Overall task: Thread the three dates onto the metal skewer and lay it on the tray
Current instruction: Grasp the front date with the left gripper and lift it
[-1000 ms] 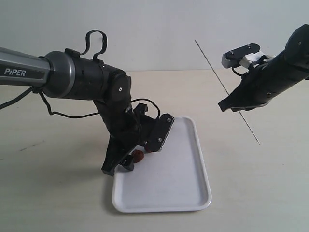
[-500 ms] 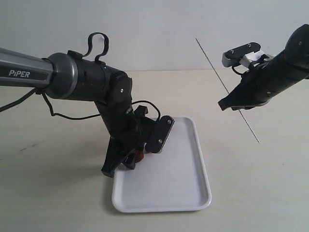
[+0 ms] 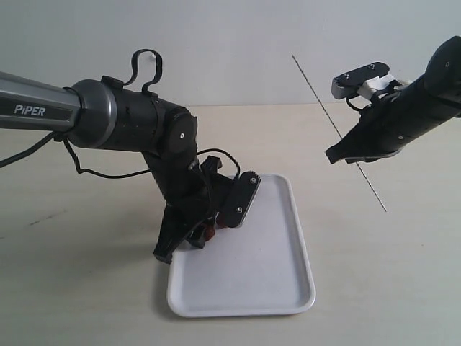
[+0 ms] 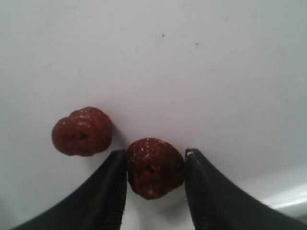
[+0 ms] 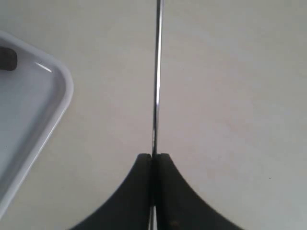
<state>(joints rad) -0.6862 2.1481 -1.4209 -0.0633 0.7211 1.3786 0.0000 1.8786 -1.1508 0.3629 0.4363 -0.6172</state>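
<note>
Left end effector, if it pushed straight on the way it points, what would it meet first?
Likely the date between the fingers of the left end effector, then the tray floor behind it; depth is unclear.

Exterior view: bright, even, diffuse light, no single source evident. The table (image 3: pixel 86 288) carries only a faint soft shadow under the left arm, lower left. The white tray (image 3: pixel 288 288) is nearly washed out, its rim barely separable. Left wrist view: soft focus throughout, dates (image 4: pixel 82 131) fuzzy-edged, left gripper's fingers (image 4: pixel 105 191) at the bottom blurred and dark. Right wrist view: glare streak on the tray rim, upper left; the metal skewer (image 5: pixel 157 72) glints along its length.
</note>
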